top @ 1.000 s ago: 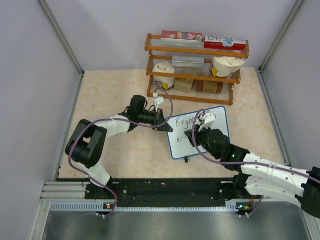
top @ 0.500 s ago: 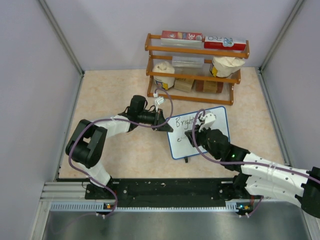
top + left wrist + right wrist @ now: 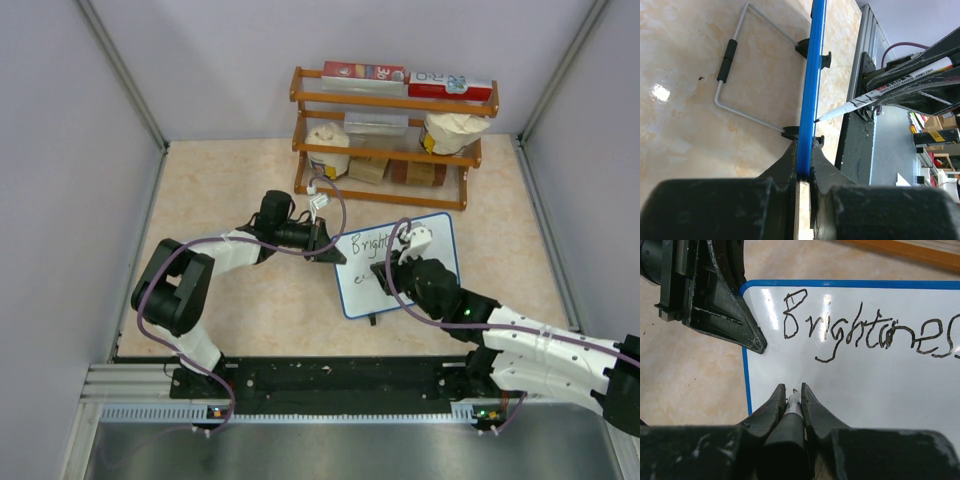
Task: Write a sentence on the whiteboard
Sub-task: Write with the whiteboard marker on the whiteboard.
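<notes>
Blue-rimmed whiteboard (image 3: 809, 95) edge-on in left pincer (image 3: 803, 172), marker (image 3: 892, 85) tip at its face.

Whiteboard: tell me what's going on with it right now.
The left pincer is clamped on the left edge of the whiteboard, steadying it. The right pincer grips a marker, its tip at the board just below the first line of the sentence, which reads roughly "Brightnes". The writing is only partly done.

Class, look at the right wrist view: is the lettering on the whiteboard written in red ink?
No, the lettering on the whiteboard is in black ink and reads roughly "Brightnes".
</notes>
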